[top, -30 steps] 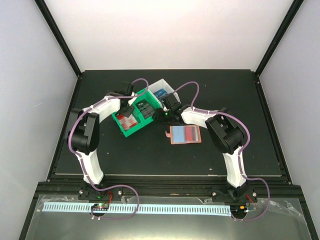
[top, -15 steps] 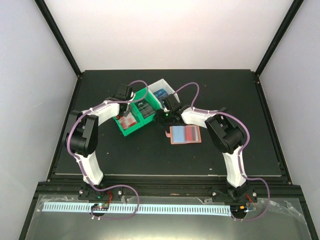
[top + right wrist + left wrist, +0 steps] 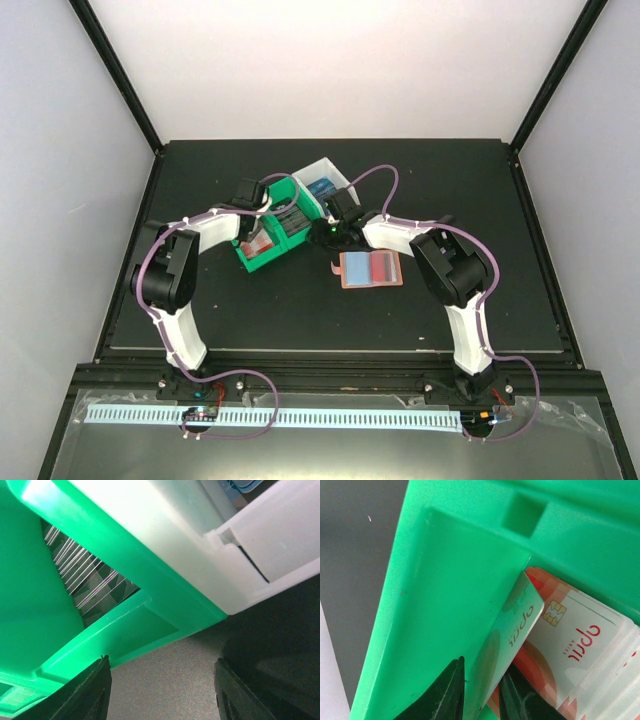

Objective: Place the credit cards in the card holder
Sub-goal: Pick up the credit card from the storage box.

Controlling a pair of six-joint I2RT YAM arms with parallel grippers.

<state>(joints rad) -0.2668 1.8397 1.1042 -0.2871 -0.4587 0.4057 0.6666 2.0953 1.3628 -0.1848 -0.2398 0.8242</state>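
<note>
My left pincer [image 3: 482, 667] is nearly closed, nipping the lower edge of one tilted card [image 3: 517, 625] that stands on edge against the green bin [image 3: 445, 580] wall. The rest of the white-and-red credit cards [image 3: 580, 645] lie fanned just beside it. The card looks thin, stiff, light and slick, so I judge an edge pinch is best, and a weak one could slip. The bin wall crowds the fingers. The card holder [image 3: 370, 268] lies open on the bench [image 3: 300, 310], right of the bin. My right pincer [image 3: 161, 680] gapes wide, holding nothing, at the bin corner by the white bin [image 3: 280, 535] and partly in my path. Dark cards [image 3: 85, 580] fill another compartment.
</note>
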